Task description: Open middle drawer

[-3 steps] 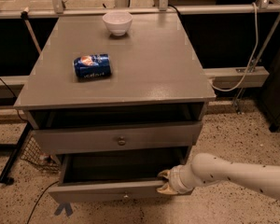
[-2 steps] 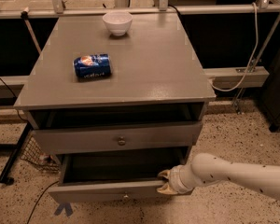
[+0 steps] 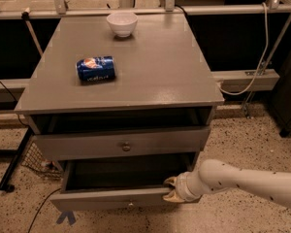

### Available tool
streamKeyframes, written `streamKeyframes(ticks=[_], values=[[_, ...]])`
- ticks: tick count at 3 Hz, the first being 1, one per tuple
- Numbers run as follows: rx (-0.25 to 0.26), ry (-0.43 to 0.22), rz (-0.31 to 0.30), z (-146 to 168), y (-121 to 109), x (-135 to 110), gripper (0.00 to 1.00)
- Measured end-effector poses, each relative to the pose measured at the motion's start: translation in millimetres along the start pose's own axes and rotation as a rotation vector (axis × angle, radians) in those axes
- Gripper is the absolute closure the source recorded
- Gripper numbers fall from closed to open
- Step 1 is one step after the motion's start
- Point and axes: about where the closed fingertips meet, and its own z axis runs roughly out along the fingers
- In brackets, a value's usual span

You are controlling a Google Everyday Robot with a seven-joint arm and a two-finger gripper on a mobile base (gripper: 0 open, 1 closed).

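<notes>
Speckled stone floor (image 3: 242,140) surrounds 1 grey desk (image 3: 160,67) with a smooth, matte, square top. On it rest 1 blue metal can (image 3: 96,69), lying on its side, and 1 round white bowl (image 3: 122,23) near the back edge. 2 drawers show below. The upper drawer (image 3: 87,147) has a flat front and 1 round knob. Beneath it the middle drawer (image 3: 111,198) stands pulled out, its deep box dark inside and a small knob (image 3: 131,205) at the centre. 1 white speckled arm (image 3: 247,181) reaches in from the right. Its hand (image 3: 170,189) is at the drawer front's right end, 2 tan fingers (image 3: 170,181) clamped over the panel's top edge.
</notes>
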Motion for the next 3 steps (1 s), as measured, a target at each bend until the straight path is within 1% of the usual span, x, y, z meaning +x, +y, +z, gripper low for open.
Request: streamKeyframes(ticks=[3], values=[[0.0,0.0,0.0,-0.3,0.1,-0.2,1.0]])
